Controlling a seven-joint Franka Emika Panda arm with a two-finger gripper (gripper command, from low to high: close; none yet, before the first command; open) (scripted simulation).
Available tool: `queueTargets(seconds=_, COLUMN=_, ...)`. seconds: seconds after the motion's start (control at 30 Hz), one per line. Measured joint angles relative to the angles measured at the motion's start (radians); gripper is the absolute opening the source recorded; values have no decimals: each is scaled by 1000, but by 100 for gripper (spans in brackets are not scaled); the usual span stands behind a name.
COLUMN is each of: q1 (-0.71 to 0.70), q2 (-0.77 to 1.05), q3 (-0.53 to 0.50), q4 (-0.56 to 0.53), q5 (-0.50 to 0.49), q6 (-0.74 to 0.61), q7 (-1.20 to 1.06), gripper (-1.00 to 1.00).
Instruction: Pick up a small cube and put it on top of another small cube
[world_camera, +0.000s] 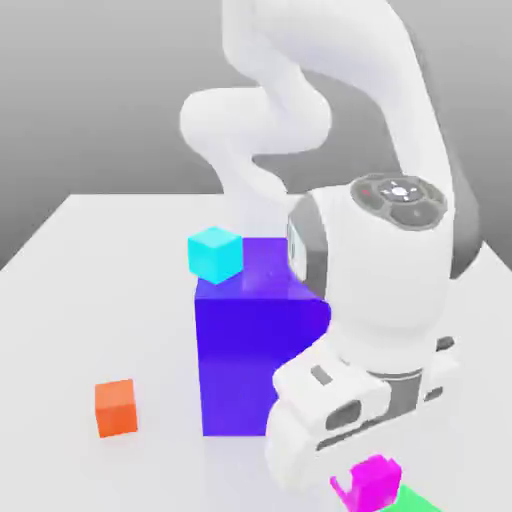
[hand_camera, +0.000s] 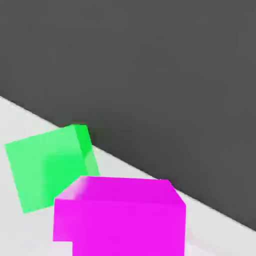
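Magenta cube (world_camera: 376, 482) held up in the gripper (world_camera: 366, 484), close to the green cube (world_camera: 411, 501).

The fingers are closed on the magenta cube, parted by about its width; their white blends with the pale table (world_camera: 60, 330), so the exact contact is hard to see. In the hand view the magenta cube looms much larger than the green one and overlaps a corner of it, its edges crisp and its faces flat, plain and bright. The green cube sits on the table, turned at an angle, smooth and untextured. In the exterior view, the big blue block (world_camera: 255, 365) has a faint sheen, with the cyan cube (world_camera: 215, 255) appearing at its top corner; the orange cube (world_camera: 116, 408), matte-looking, rests on the table towards the exterior view's left.
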Motion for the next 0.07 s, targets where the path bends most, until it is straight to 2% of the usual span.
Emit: queueTargets(seconds=0.07, q1=0, q2=0, q3=0, q4=0, q5=0, q6=0, q7=0, gripper=100)
